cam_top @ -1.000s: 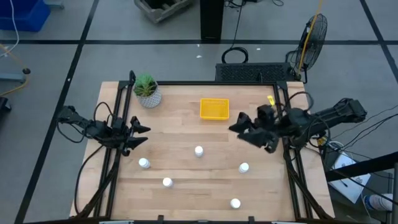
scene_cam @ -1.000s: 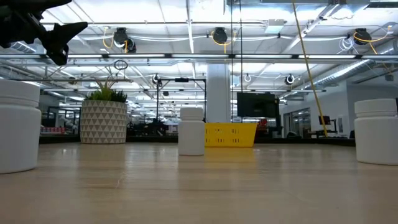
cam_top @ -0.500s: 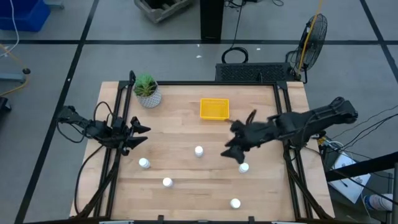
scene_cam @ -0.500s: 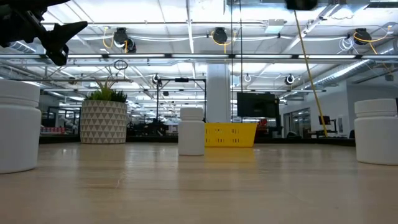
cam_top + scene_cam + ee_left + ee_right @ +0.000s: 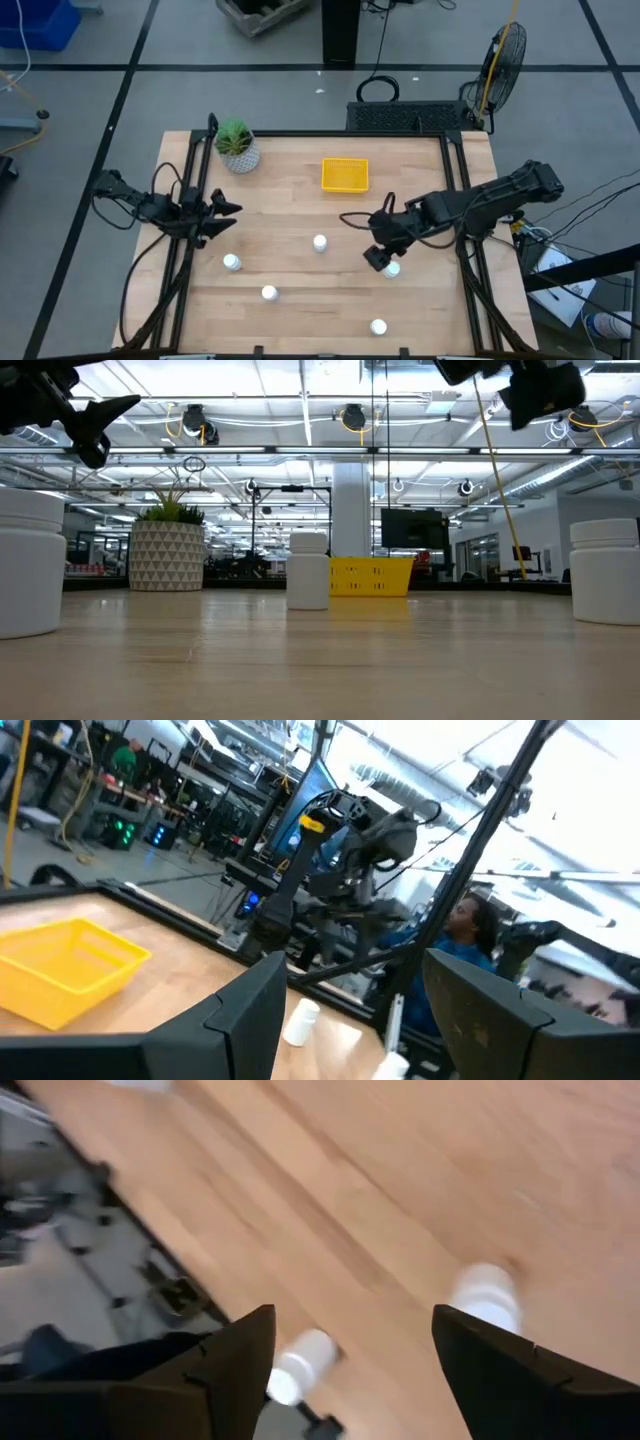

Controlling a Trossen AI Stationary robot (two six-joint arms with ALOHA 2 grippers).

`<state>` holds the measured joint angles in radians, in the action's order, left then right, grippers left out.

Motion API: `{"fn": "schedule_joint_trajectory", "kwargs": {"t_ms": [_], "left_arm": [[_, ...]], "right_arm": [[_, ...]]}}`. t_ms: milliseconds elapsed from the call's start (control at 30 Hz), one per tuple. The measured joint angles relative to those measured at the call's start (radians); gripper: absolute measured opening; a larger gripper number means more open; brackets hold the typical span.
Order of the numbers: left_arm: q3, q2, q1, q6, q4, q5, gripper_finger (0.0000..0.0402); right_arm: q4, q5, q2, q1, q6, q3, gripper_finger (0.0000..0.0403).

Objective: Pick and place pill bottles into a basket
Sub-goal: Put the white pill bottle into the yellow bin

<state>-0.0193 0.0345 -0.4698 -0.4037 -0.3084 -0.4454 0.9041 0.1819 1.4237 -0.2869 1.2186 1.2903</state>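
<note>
Several small white pill bottles stand upright on their bases on the wooden table: one at the middle, two at the near left, one at the right, one at the near right. The yellow basket sits at the far middle. My right gripper is open, tipped downward, just beside and above the right bottle, touching nothing. Its wrist view shows two bottles beyond the open fingers. My left gripper waits open and empty at the left edge.
A potted green plant in a white pot stands at the far left corner. Black frame rails run along the table's left and right sides. In the low view the basket shows behind the middle bottle.
My right gripper has moved down and toward the near side, tipping downward, and has come beside the right bottle. It stays open. No bottle has moved.
</note>
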Motion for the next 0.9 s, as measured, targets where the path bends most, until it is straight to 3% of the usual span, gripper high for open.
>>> {"fn": "schedule_joint_trajectory", "kwargs": {"t_ms": [233, 467, 700, 900], "left_arm": [[0.000, 0.000, 0.000, 0.012, 0.004, 0.000, 0.0241], [0.000, 0.000, 0.000, 0.014, 0.005, 0.000, 0.0241], [0.000, 0.000, 0.000, 0.021, 0.010, 0.001, 0.0241], [0.000, 0.000, 0.000, 0.144, 0.038, 0.023, 0.0241]], "right_arm": [[0.147, -0.002, 0.014, -0.001, 0.001, -0.023, 0.0278], [0.088, 0.002, 0.014, -0.021, 0.044, -0.119, 0.0307], [-0.015, 0.006, 0.014, -0.060, 0.108, -0.224, 0.0309], [-0.144, 0.006, 0.014, -0.079, 0.157, -0.292, 0.0310]]}}
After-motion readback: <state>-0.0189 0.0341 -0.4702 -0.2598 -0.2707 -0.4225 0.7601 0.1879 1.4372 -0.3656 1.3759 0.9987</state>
